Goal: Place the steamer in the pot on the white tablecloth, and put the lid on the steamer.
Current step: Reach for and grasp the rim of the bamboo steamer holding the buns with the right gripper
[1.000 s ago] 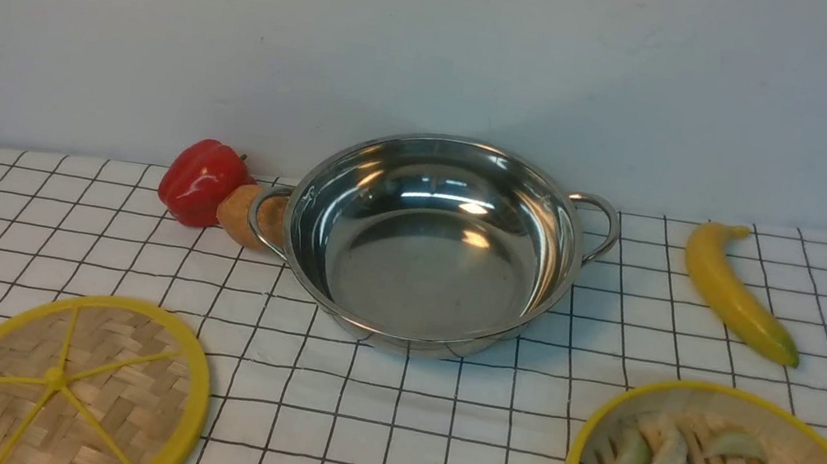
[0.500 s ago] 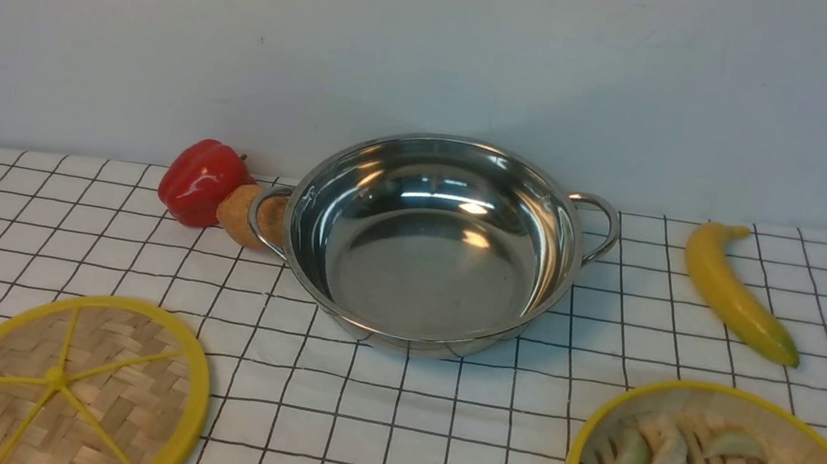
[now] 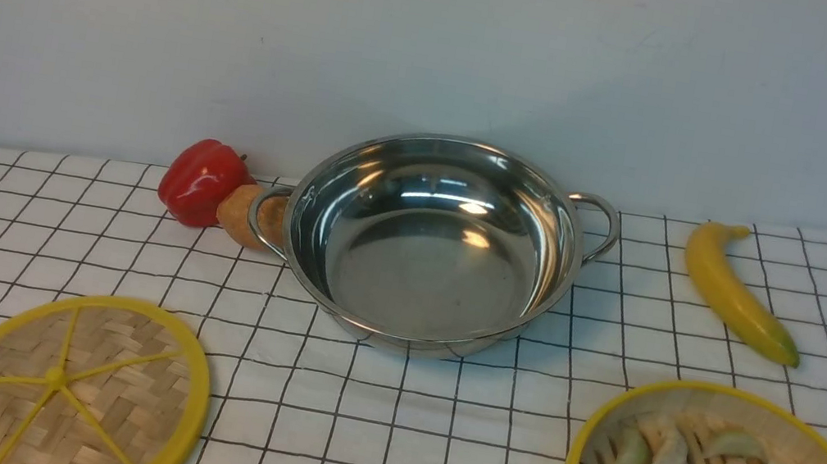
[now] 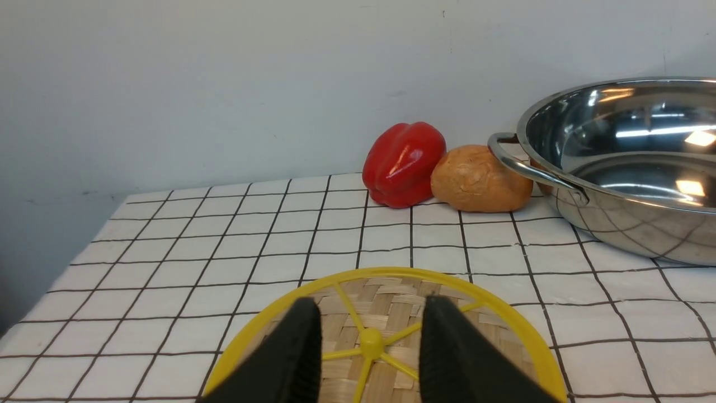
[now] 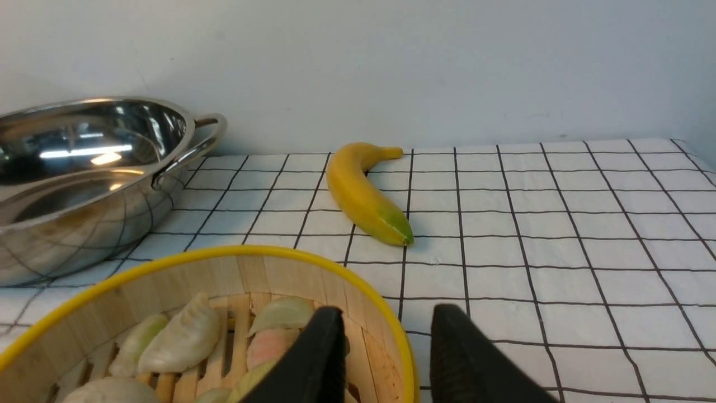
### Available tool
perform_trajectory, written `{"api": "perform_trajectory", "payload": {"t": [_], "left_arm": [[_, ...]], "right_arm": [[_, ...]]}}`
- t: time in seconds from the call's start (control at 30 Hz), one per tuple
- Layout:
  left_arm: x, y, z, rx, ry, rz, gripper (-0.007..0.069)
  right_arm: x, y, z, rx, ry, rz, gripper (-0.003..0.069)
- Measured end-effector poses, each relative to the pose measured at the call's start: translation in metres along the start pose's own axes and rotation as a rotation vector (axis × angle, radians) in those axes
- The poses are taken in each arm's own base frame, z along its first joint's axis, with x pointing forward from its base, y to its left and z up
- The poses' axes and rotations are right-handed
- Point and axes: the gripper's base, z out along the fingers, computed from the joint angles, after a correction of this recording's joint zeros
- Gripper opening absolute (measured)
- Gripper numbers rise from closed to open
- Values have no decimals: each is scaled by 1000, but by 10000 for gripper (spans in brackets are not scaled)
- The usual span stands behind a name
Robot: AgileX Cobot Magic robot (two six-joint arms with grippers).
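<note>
Steamer [image 3: 802,447] sat on white tablecloth [image 3: 391,428] near pot [image 3: 424,267], we noted right gripper [image 5: 386,313] with jaws parted above its wall, left gripper [image 4: 370,305] likewise parted over lid [image 3: 105,399].

Left gripper [image 4: 370,305]: jaws apart over the lid [image 4: 386,291], its hub between them. Red pepper [image 4: 403,162] touches brown lump [image 4: 481,179] at the white tablecloth's [image 4: 224,235] wall-side edge. The lump is just beside the pot's [image 4: 632,168] handle.

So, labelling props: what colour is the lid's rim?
Yellow, around tan woven bamboo; the lid shows best in the front view.
</note>
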Motion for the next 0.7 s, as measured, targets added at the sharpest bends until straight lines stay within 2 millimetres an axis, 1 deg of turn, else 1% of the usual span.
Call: {"api": "perform_trajectory", "payload": {"t": [0.07,0.17,0.3,0.33,0.37,0.4,0.47,0.57,0.7], "left_arm": [[0,0,0,0,0,0,243],[0,0,0,0,0,0,243],[0,0,0,0,0,0,243],[0,0,0,0,0,0,243],[0,0,0,0,0,0,243],[0,0,0,0,0,0,243],[0,0,0,0,0,0,243],[0,0,0,0,0,0,243],[0,0,0,0,0,0,243]], "right_arm": [[-4,1,0,-16,-46,69,240],[-10,2,-1,-31,-103,100,240],[-48,9,-14,-57,-220,79,240],[-53,10,-16,-59,-230,75,240],[-71,14,-23,-67,-265,68,240],[-81,16,-25,-70,-263,71,240],[-98,20,-28,-75,-243,76,240],[-114,25,-28,-79,-125,77,240],[-120,31,-20,-94,32,116,240]]}}
